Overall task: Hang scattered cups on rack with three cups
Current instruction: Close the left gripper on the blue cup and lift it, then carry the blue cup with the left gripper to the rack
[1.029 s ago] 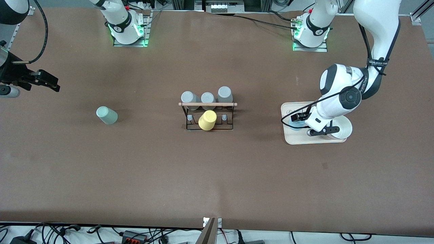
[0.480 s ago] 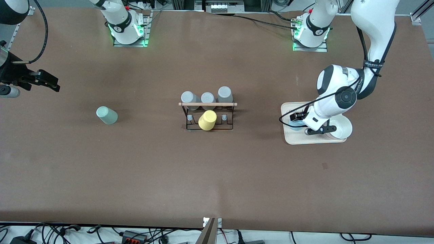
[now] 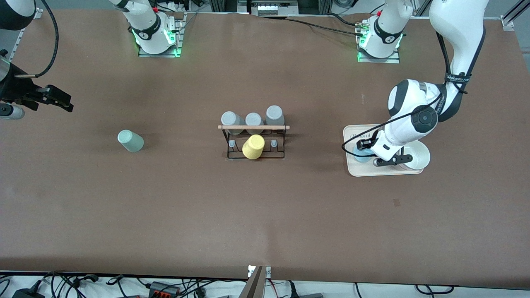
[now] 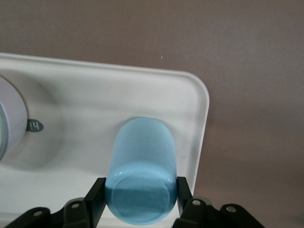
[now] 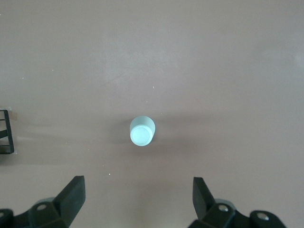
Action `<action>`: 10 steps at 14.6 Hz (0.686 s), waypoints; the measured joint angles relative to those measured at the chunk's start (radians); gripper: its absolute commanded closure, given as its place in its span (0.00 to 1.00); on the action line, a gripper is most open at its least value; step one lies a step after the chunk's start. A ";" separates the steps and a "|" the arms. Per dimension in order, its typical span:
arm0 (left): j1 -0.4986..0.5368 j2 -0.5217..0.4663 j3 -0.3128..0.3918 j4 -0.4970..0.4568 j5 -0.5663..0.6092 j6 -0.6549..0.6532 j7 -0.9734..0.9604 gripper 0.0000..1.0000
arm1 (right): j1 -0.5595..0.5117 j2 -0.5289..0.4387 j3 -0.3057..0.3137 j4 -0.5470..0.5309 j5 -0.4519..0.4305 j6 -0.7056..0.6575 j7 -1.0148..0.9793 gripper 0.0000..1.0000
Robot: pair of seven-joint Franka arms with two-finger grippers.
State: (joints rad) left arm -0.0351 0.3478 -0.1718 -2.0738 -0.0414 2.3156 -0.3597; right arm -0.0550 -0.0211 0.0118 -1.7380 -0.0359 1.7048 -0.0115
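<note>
The light blue cup (image 3: 361, 156) sits on the cream tray (image 3: 387, 172). My left gripper (image 3: 365, 151) is down over it. In the left wrist view the two black fingers (image 4: 96, 199) press both sides of the blue cup (image 4: 141, 175), whose closed base faces the camera, so the left gripper (image 4: 140, 195) is shut on it. The mint green cup (image 3: 130, 140) lies on the bare table toward the right arm's end. My right gripper (image 3: 58, 101) hangs open above the table's edge; in the right wrist view (image 5: 137, 199) the mint cup (image 5: 141, 131) lies well clear of it. The black rack (image 3: 253, 142) stands mid-table.
Three grey cups (image 3: 252, 119) and a yellow cup (image 3: 253, 146) hang on the rack. A white bowl (image 3: 417, 156) sits on the tray beside the blue cup, and it also shows in the left wrist view (image 4: 7, 123). The rack's corner (image 5: 4, 135) shows in the right wrist view.
The left hand has shifted a little over the tray, settling round the blue cup. The right arm, the mint cup and the rack have not moved.
</note>
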 measured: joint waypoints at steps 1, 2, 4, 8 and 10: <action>0.000 -0.002 0.000 0.040 0.000 -0.050 -0.015 0.62 | 0.000 0.000 0.000 0.000 0.000 0.000 0.000 0.00; -0.001 -0.005 -0.001 0.093 0.000 -0.120 -0.036 0.62 | 0.000 0.000 0.000 0.000 0.000 0.000 0.000 0.00; -0.008 -0.014 -0.021 0.203 0.000 -0.257 -0.114 0.62 | 0.000 0.000 0.000 0.000 0.000 0.000 0.000 0.00; -0.032 -0.021 -0.142 0.348 0.000 -0.351 -0.371 0.62 | 0.000 0.000 0.000 0.000 0.000 0.000 0.000 0.00; -0.043 -0.021 -0.209 0.386 -0.001 -0.352 -0.501 0.62 | 0.000 0.000 0.000 0.000 0.000 0.000 0.000 0.00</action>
State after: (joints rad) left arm -0.0781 0.3265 -0.3808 -1.6873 -0.0420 1.9637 -0.8604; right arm -0.0550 -0.0211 0.0118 -1.7380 -0.0359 1.7043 -0.0115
